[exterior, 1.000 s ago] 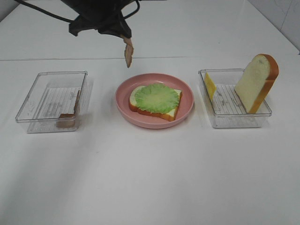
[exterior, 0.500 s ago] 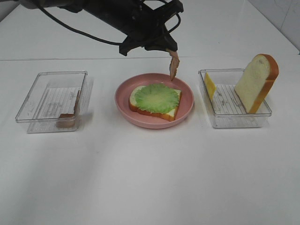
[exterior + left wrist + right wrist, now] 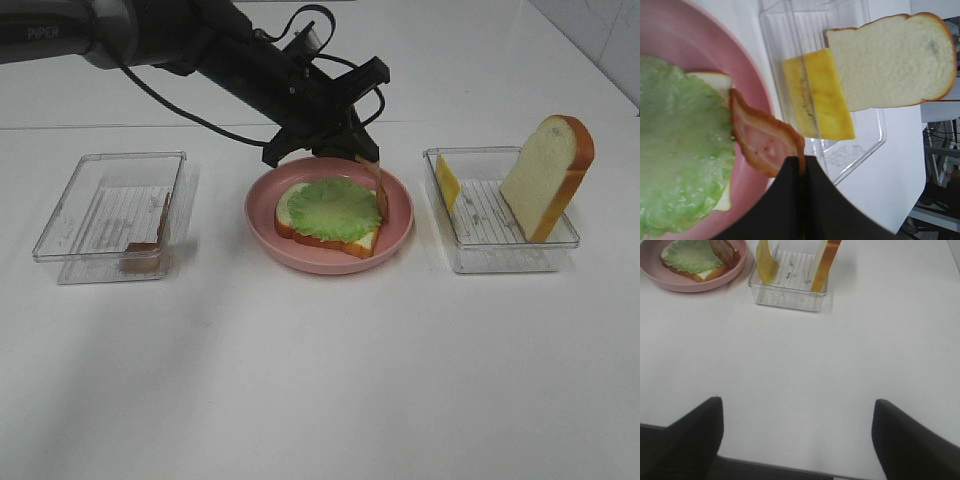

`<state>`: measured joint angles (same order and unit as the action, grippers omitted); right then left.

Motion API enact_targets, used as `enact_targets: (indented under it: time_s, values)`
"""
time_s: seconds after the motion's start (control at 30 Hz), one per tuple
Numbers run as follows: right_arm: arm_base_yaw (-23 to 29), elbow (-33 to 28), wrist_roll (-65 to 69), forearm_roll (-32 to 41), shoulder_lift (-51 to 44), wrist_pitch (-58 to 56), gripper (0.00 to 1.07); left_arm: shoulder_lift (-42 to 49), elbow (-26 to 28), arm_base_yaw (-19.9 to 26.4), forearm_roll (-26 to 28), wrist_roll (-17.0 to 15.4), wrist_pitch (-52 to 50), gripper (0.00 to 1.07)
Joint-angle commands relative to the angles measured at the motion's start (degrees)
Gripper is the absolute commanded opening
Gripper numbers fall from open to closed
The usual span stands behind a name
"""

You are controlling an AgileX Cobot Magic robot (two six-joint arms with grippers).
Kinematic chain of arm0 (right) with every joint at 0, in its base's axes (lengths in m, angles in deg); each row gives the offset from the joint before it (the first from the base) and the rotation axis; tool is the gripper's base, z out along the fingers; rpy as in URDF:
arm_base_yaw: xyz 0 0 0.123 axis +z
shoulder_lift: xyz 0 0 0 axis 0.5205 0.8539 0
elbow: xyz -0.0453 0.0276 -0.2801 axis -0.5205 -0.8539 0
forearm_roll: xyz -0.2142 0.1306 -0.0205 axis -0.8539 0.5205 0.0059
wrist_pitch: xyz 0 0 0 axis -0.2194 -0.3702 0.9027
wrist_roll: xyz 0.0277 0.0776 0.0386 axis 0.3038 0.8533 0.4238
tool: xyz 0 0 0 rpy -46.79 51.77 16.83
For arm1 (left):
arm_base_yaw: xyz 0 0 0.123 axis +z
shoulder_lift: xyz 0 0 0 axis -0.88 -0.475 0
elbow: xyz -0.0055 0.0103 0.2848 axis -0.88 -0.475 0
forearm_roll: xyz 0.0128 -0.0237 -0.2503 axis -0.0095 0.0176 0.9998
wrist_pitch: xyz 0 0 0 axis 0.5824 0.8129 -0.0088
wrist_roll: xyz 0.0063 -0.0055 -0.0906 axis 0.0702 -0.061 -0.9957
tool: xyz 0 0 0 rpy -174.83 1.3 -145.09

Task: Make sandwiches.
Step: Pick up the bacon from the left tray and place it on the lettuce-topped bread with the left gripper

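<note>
Bread slice and cheese stand in the right tray. Left end effector is pinched tight on a bacon strip by the lettuce on the pink plate. Right end effector is wide apart, holding nothing.

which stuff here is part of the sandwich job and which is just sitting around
Part of the job: bacon strip in the left tool, lettuce leaf, bread slice under it, upright bread slice, cheese square, spare bacon in the left tray.

Just lying about: pink plate, left tray, right tray.
</note>
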<state>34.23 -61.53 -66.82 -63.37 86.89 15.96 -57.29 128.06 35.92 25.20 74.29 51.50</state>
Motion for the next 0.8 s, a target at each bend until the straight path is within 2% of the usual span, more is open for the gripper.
enact_targets:
  time_s: [0.03,0.2,0.23,0.3,0.33,0.8]
  values:
    - [-0.23,-0.11,-0.52,0.34,-2.01,0.11,0.8,0.0,0.63,1.72,-1.38,-0.52,1.2,0.0]
    - [-0.23,-0.11,-0.52,0.34,-2.01,0.11,0.8,0.0,0.63,2.64,-5.33,-1.78,1.2,0.0]
    - [-0.23,-0.11,-0.52,0.34,-2.01,0.11,0.8,0.0,0.63,2.64,-7.73,-2.98,1.32,0.0]
    - [-0.23,-0.11,-0.52,0.34,-2.01,0.11,0.8,0.0,0.63,2.64,-8.88,-3.38,1.43,0.0]
    - [-0.23,-0.11,-0.52,0.34,-2.01,0.11,0.8,-0.06,0.63,2.64,-11.17,-3.84,1.49,0.0]
    - [-0.23,-0.11,-0.52,0.34,-2.01,0.11,0.8,-0.06,0.63,2.64,-13.58,-3.84,0.23,0.0]
